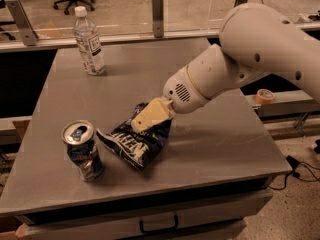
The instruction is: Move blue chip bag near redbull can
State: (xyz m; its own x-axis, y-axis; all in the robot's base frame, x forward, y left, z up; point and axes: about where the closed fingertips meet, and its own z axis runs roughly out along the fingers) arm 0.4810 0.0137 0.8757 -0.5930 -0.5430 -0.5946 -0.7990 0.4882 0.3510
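Observation:
The blue chip bag [134, 146] is a crinkled navy bag with white lettering, lying tilted near the table's front middle. My gripper [142, 121] reaches in from the right on the white arm and is opening to let go of the bag's upper edge. The redbull can [82, 150] stands upright at the front left, a short gap left of the bag's lower corner. The bag's top part is hidden behind the tan fingers [150, 115].
A clear plastic water bottle [88, 42] with a white cap stands at the back left of the grey table [210, 134]. A glass barrier with posts runs behind the table. A roll of tape [264, 95] lies on the ledge at right.

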